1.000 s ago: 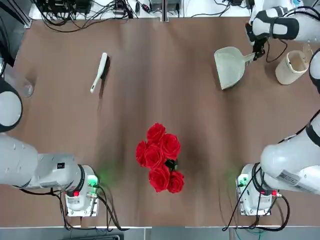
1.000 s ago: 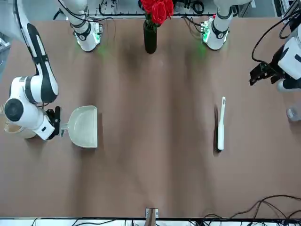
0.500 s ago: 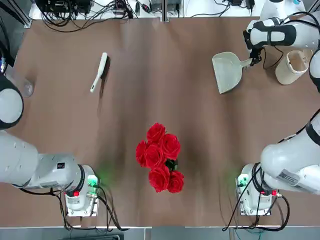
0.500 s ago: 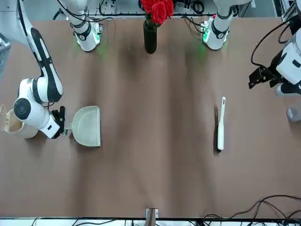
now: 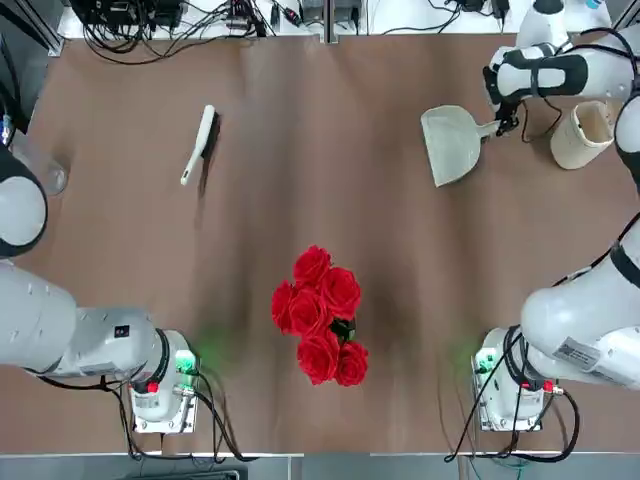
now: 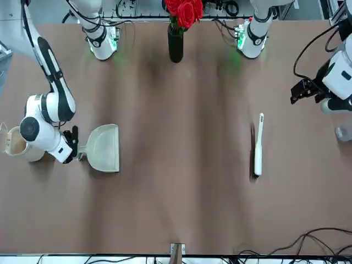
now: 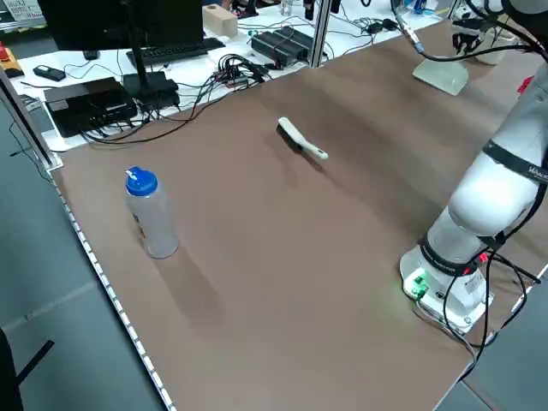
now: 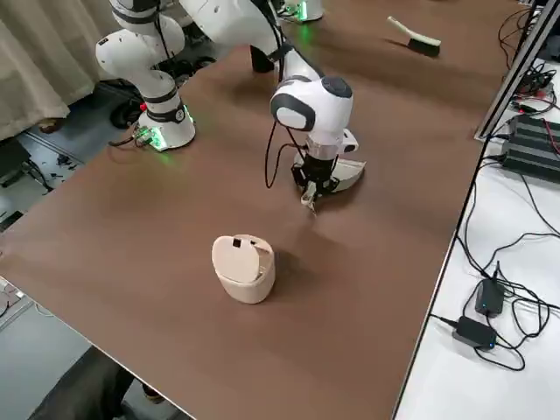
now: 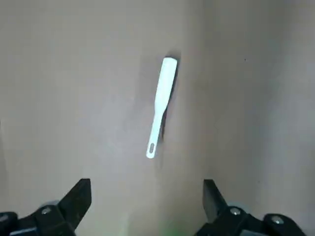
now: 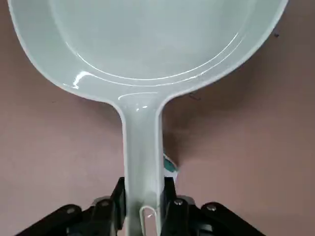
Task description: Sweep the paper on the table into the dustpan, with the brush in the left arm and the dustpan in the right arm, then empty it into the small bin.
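Overhead, the brush (image 5: pixel 198 144) is lying at the surface's (image 5: pixel 300 180) far left, its handle running lengthwise toward the bases, roses (image 5: pixel 322 313) standing mid-surface. Only the left side camera is showing a whole bottle (image 7: pixel 151 212). Left pincer (image 9: pixel 147 206) is hanging apart; right pincer (image 10: pixel 142 209) is clamping the dustpan (image 5: pixel 452 142) handle, scoop pointing leftward, small bin (image 5: pixel 586 132) just beside.

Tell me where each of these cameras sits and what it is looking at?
Top: overhead, both arm bases at the bottom edge; brush, roses.
Front: across the table, bases at the top; dustpan.
Left side: raised corner; bottle, left arm's base.
Right side: raised corner; bin, right arm.
Left wrist: open left tool above the brush.
Right wrist: right tool gripping the dustpan's handle.
Shared: top and front both show brush and dustpan.
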Tool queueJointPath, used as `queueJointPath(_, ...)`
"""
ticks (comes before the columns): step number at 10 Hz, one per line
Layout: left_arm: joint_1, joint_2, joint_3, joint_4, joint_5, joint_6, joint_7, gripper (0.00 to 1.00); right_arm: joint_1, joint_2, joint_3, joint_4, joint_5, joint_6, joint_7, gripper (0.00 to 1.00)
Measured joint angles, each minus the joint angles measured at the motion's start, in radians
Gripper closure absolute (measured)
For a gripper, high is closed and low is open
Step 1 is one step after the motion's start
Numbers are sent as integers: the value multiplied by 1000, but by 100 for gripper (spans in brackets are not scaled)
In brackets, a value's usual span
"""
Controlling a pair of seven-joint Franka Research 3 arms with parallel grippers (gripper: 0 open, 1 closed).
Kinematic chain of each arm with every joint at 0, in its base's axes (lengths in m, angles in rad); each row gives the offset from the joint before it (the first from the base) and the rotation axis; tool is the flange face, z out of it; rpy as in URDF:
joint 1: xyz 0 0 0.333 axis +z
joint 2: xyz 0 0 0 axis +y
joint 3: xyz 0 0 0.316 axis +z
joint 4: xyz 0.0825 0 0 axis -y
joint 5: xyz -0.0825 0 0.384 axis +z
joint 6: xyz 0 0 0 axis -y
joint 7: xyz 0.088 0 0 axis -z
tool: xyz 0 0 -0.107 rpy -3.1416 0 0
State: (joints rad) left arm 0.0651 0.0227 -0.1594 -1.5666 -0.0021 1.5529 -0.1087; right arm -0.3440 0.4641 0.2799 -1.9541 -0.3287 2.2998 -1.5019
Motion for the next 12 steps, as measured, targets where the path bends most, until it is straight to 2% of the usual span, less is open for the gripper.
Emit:
queueJointPath(1,0,0,0,0,0,0,18,0,0,1,0,1,0,4,0,53)
queueJointPath(3,0,0,1,1,0,0,40,0,0,1,0,16,0,3,1,22)
queueJointPath(4,0,0,1,1,0,0,41,0,0,1,2,46,0,-32,1,8)
queueJointPath(5,0,1,0,1,0,0,41,0,4,0,7,118,0,-135,1,0)
queueJointPath(8,0,1,1,3,0,0,40,0,73,-16,19,481,48,-561,80,0)
queueJointPath(10,0,2,1,5,0,0,40,0,84,-21,19,632,138,-738,230,0)
queueJointPath(12,0,3,2,6,0,0,40,0,80,-37,14,721,153,-836,472,0)
